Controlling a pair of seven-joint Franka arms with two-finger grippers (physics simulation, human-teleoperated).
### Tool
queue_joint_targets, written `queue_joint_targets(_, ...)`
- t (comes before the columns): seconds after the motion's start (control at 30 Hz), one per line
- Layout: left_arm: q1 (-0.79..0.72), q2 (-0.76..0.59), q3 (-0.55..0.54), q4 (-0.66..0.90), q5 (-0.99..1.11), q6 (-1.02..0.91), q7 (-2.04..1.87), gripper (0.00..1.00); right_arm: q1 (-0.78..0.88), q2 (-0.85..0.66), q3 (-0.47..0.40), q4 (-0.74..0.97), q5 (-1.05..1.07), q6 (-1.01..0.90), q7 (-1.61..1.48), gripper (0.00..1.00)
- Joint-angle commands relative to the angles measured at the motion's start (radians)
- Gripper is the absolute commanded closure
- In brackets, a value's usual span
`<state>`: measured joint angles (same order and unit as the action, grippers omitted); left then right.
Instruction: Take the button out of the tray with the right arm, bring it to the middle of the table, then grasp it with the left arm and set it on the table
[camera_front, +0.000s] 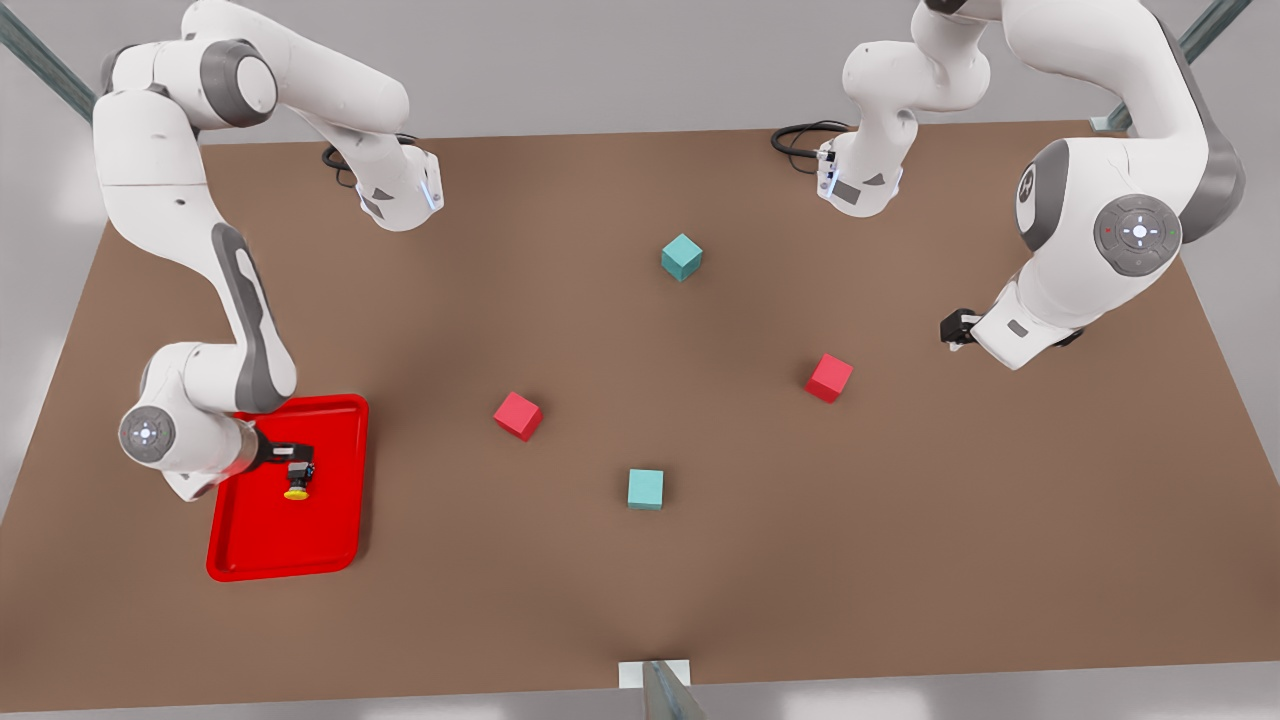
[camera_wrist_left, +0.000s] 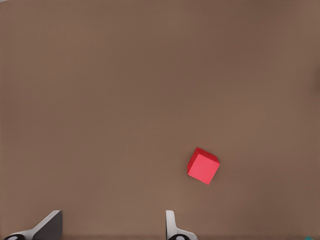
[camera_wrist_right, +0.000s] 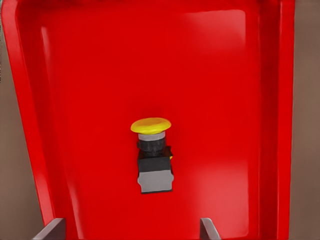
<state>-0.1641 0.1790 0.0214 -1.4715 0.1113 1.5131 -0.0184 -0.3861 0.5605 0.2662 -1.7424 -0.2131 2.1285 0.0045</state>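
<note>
On the front view's left, the right arm (camera_front: 190, 300) reaches over the tray (camera_front: 250, 550), which lies near the 8 o'clock corner of the table (camera_front: 900, 560). The right gripper (camera_front: 300, 470) hangs just above the button (camera_front: 297, 486), its fingers (camera_wrist_right: 50, 231) spread wide to either side with the button (camera_wrist_right: 152, 155) between and beyond them, untouched. The button lies on its side on the tray floor (camera_wrist_right: 100, 75), yellow cap toward 6 o'clock in the front view, in the tray's upper half. Moving rightward, a red cube (camera_front: 518, 415) sits near table centre, a teal cube (camera_front: 645, 489) at its 4 o'clock, and another teal cube (camera_front: 682, 256) toward 12 o'clock. A second red cube (camera_front: 829, 377) follows, then the left arm (camera_front: 1100, 230) waiting at 3 o'clock, the left gripper (camera_front: 958, 327) held above bare table with fingers (camera_wrist_left: 172, 225) wide apart, that cube (camera_wrist_left: 203, 166) nearby.
</note>
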Motion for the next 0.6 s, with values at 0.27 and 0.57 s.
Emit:
queue_joint_targets(0.27,-0.006,0.013,-0.001,0.0,0.001,-0.002,-0.002,0.0,-0.02,0.073,-0.004,-0.002,-0.008,0.157,-0.236,0.0)
queue_joint_targets(0.57,-0.006,0.02,-0.001,0.002,0.001,-0.002,-0.002,0.0,-0.023,0.102,-0.004,-0.011,-0.008,0.125,-0.253,0.0)
